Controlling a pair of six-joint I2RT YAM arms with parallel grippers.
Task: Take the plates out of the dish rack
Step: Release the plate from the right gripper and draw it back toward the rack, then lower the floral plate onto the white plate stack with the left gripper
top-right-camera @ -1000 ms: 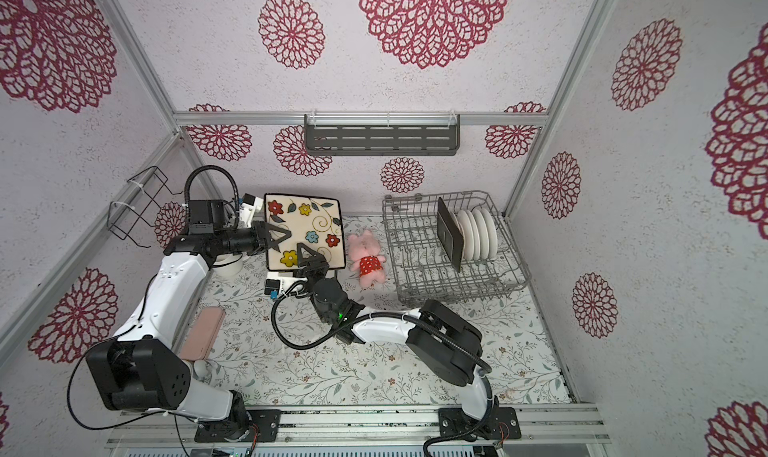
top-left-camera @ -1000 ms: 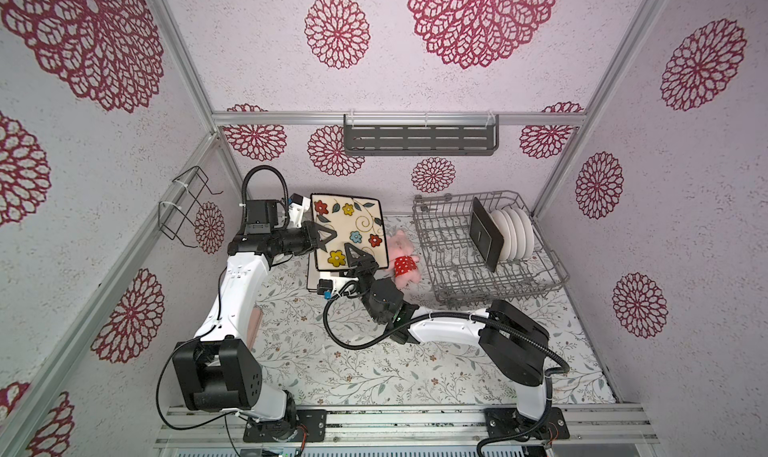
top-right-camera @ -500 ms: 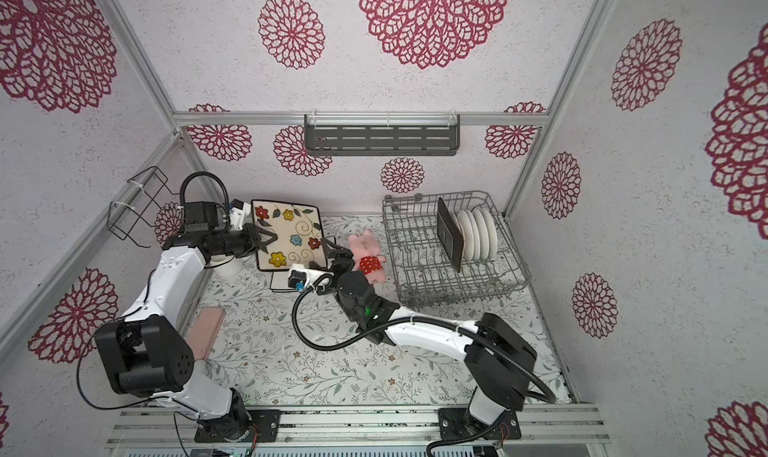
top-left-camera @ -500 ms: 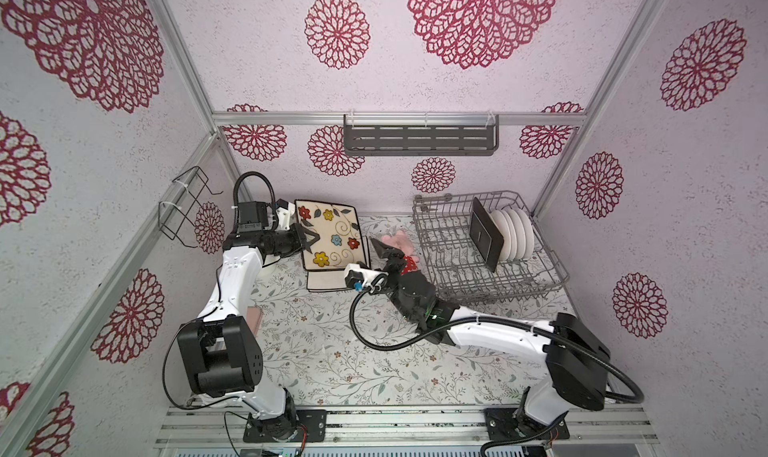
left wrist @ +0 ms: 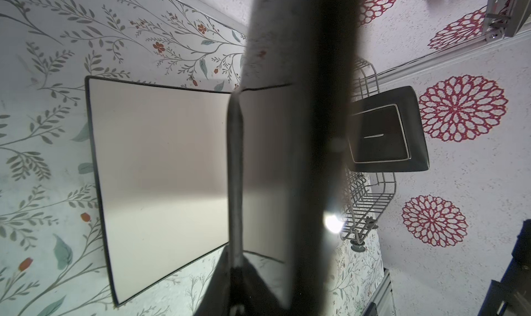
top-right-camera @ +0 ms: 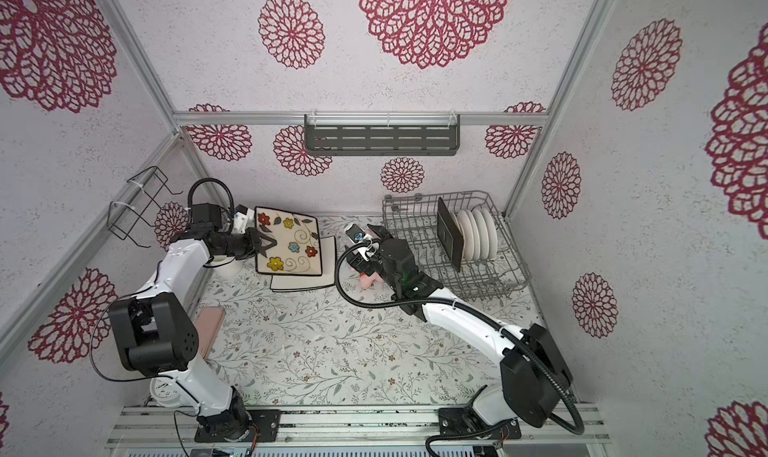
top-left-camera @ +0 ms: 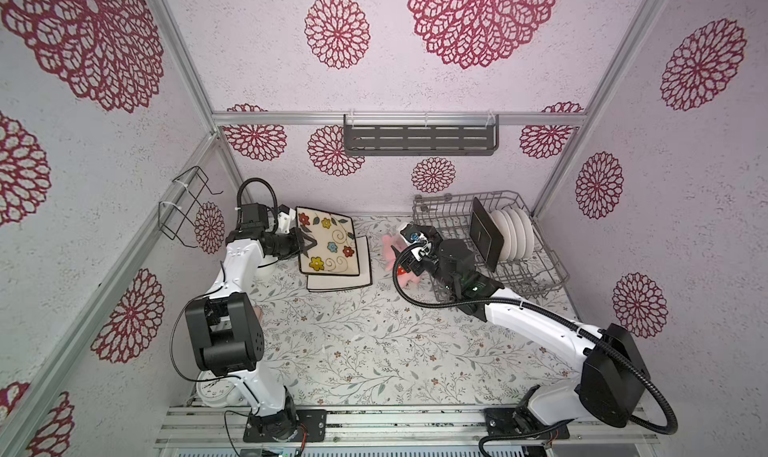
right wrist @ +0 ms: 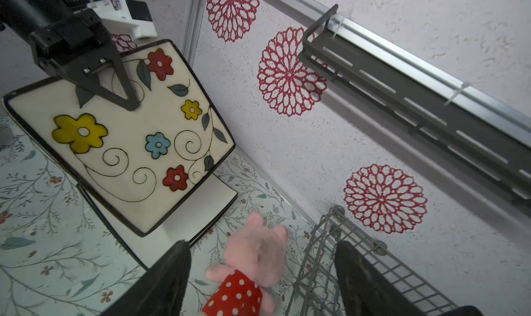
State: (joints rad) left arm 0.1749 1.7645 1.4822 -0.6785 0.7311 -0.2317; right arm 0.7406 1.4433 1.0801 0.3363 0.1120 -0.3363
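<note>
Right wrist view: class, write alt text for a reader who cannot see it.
The left gripper, jaws shut, holds a cream flowered plate by its edge, tilted above a plain cream plate lying on the table. In the foreground, the right gripper, jaws open, frames a pink plush toy beside the dish rack.

Bright, even light cast soft shadows; wrist views bowed at their edges, and the right gripper was blurred close up.
</note>
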